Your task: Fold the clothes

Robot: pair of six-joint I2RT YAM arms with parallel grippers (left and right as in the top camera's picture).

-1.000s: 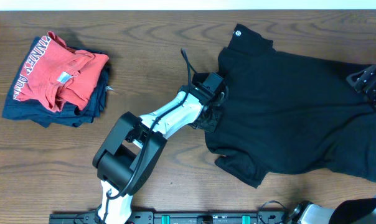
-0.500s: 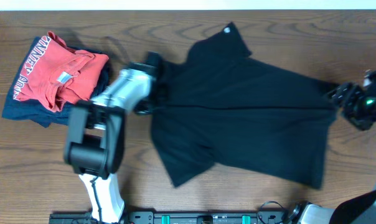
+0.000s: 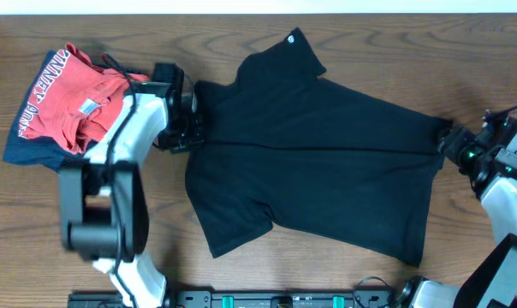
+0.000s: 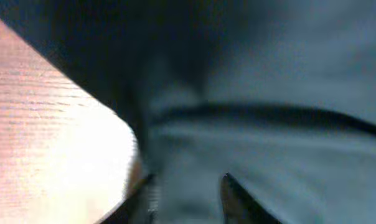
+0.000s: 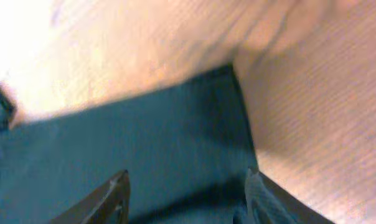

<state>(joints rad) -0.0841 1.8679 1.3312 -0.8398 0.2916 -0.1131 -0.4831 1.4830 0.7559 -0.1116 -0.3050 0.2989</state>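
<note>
The black T-shirt (image 3: 327, 162) lies spread across the middle of the table, its small white tag (image 3: 293, 38) at the top. My left gripper (image 3: 188, 130) sits at the shirt's left edge. In the left wrist view the left gripper (image 4: 187, 190) has its tips a little apart over blurred dark fabric (image 4: 269, 143). My right gripper (image 3: 454, 147) is at the shirt's right corner. In the right wrist view the right gripper (image 5: 187, 180) stands open, its fingers wide on either side of the shirt's corner (image 5: 175, 130).
A red shirt with white lettering (image 3: 79, 98) lies on a folded navy garment (image 3: 36, 152) at the far left, close beside my left arm. Bare wooden table (image 3: 327, 274) shows in front of the shirt.
The left arm swung left and dragged the shirt toward the pile; its jaws have parted. The right gripper followed to the shirt's right corner, its jaws narrowing.
</note>
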